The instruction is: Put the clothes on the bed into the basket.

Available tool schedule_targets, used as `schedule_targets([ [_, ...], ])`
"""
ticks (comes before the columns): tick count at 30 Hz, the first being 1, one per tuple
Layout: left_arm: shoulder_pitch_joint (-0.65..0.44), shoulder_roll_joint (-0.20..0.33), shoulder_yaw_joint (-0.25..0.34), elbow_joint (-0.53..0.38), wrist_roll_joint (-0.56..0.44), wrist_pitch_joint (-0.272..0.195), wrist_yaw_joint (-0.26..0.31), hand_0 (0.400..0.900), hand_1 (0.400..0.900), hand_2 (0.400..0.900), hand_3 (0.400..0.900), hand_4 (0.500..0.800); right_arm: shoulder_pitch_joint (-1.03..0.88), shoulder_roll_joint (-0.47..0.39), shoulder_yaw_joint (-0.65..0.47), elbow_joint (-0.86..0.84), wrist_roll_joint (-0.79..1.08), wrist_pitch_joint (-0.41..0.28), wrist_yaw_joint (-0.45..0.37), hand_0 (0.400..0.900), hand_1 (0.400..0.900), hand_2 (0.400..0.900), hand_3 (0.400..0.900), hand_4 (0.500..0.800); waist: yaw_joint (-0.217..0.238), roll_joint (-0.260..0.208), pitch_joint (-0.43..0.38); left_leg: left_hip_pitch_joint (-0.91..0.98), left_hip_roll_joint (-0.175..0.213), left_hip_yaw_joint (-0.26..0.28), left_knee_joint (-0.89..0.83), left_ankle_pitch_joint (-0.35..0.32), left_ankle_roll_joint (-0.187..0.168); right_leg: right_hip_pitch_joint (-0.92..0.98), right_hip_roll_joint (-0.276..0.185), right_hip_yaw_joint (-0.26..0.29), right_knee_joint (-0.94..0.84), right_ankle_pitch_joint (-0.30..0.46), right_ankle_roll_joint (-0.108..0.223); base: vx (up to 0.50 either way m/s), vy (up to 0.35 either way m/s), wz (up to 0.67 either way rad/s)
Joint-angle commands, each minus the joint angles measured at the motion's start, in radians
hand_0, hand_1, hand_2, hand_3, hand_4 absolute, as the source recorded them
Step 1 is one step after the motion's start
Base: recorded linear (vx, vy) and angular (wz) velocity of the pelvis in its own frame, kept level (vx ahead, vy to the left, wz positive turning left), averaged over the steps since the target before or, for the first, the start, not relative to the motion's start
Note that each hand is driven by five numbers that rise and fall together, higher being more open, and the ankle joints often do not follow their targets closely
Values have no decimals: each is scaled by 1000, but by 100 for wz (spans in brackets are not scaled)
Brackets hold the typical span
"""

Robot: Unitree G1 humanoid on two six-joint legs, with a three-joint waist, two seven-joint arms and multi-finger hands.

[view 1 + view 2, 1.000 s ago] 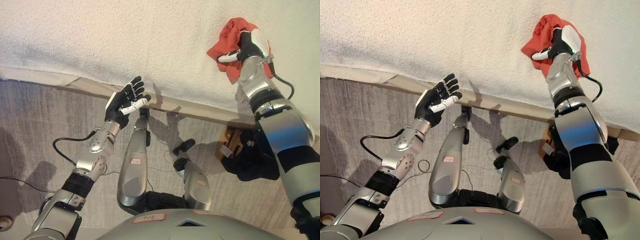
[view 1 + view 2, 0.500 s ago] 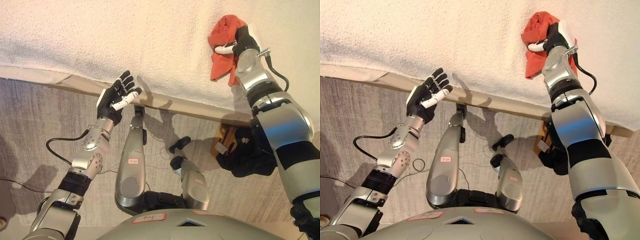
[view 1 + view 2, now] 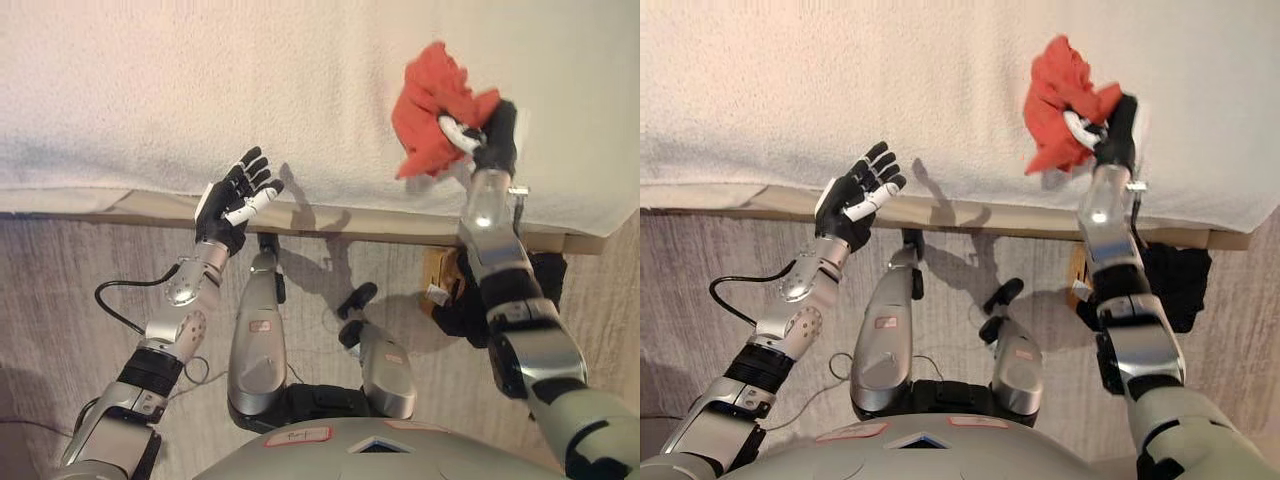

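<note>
A red cloth (image 3: pixel 430 112) hangs bunched from my right hand (image 3: pixel 487 137), whose fingers are curled round it, lifted above the white bed cover (image 3: pixel 200 80) near the bed's front edge. It also shows in the right eye view (image 3: pixel 1058 100). My left hand (image 3: pixel 234 198) is open and empty, fingers spread, held over the bed's front edge at the left. The basket (image 3: pixel 440 282) stands on the floor under my right arm, mostly hidden, with dark clothes (image 3: pixel 1180 285) in it.
The bed's wooden frame edge (image 3: pixel 380 222) runs across the view. Grey patterned carpet (image 3: pixel 60 300) covers the floor in front of the bed.
My right hand has pulled the red cloth up off the bed and back toward the front edge. The view has shifted. My left hand stays open and raised.
</note>
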Motion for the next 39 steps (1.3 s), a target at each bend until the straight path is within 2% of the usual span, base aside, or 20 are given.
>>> schedule_targets([
  [1, 68, -80, 8, -61, -7, -59, -73, 900, 900, 900, 900, 800, 114, -163, -122, -51, -33, -64, -52, 400, 400, 400, 400, 500, -34, 62, -188, 70, 39, -102, -20, -31, -61, 71, -2, 0, 12, -7, 51, 35, -80, -13],
  [6, 101, -91, 25, -51, 3, -41, -100, 900, 900, 900, 900, 800, 195, -237, -194, 5, -30, -53, -34, 400, 400, 400, 400, 500, -67, 71, -264, 160, 58, -68, -76, -12, -73, 120, 9, 23, -18, -10, 54, 42, -49, -23],
  [13, 155, -93, 35, -41, 12, -17, -136, 900, 900, 900, 900, 800, 211, -399, -237, 264, 22, -30, 1, 400, 400, 400, 400, 500, -97, 99, -332, 280, 83, 13, -208, 39, -85, 146, 36, 64, -68, -3, 55, 33, -34, -33],
  [20, 199, -107, 51, -36, 2, 1, -156, 900, 900, 900, 900, 800, 234, -529, -282, 524, 101, -18, 52, 400, 400, 400, 400, 500, -116, 130, -358, 321, 98, 34, -212, 40, -99, 174, 52, 76, -74, -17, 47, 46, -56, -12],
  [28, 223, -102, 61, -44, 10, 17, -168, 900, 900, 900, 900, 800, 271, -645, -336, 725, 162, -3, 116, 400, 400, 400, 400, 500, -128, 160, -373, 350, 109, 46, -203, 35, -112, 204, 62, 76, -74, -35, 43, 51, -36, -3],
  [33, 228, -109, 61, -50, 13, 19, -164, 900, 900, 900, 900, 800, 283, -662, -347, 751, 178, 2, 135, 400, 400, 400, 400, 500, -133, 169, -380, 364, 112, 51, -194, 28, -116, 219, 64, 80, -74, -43, 39, 42, -27, -5],
  [39, 224, -122, 54, -44, 18, 21, -156, 900, 900, 900, 900, 800, 252, -605, -292, 696, 183, -3, 140, 400, 400, 400, 400, 500, -141, 182, -381, 382, 115, 65, -190, 22, -116, 228, 66, 91, -74, -49, 34, 17, -9, -9],
])
